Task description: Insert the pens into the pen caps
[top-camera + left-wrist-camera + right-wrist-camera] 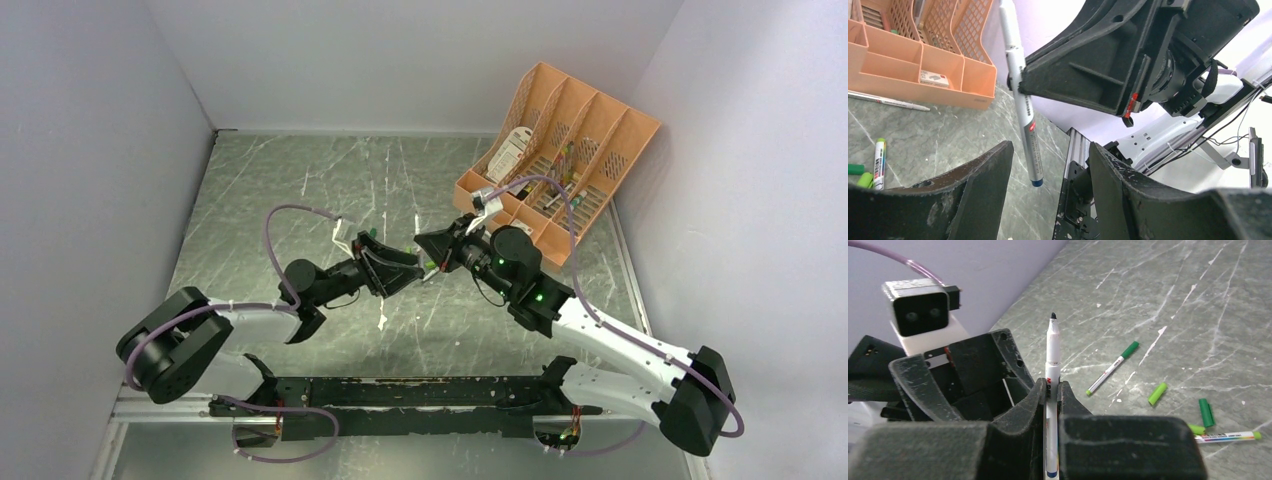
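Jaws of the right gripper (1052, 390) are clamped on a pen (1052, 347) at mid barrel. The pen stands upright in the wrist view, dark tip bare and pointing away from the palm, blue tail end down between the fingers. No cap on it. Jaws of the left gripper (1050, 165) are apart with nothing between them. It faces the right one close up, and the pen hangs just ahead of its fingers.

On the table (1198, 300):
- a capped pen (1112, 368)
- a loose light green cap (1157, 393) near it
- a darker cap (1206, 412) a bit further on
- another pen (1228, 436) at the frame edge, with a third cap (1196, 429) at its end; joined or not, can't tell

The orange organizer (530, 95) sits at the far right, not part of the job.

Handling, as a judgement: the pen is light and stiff with a smooth barrel, so it will likely pivot or slide in the pads under a push. A mid-barrel hold with the tip clear looks right. The caps are tiny, light and round and will roll. Pinch them across the sides near the closed end, mouth left free.
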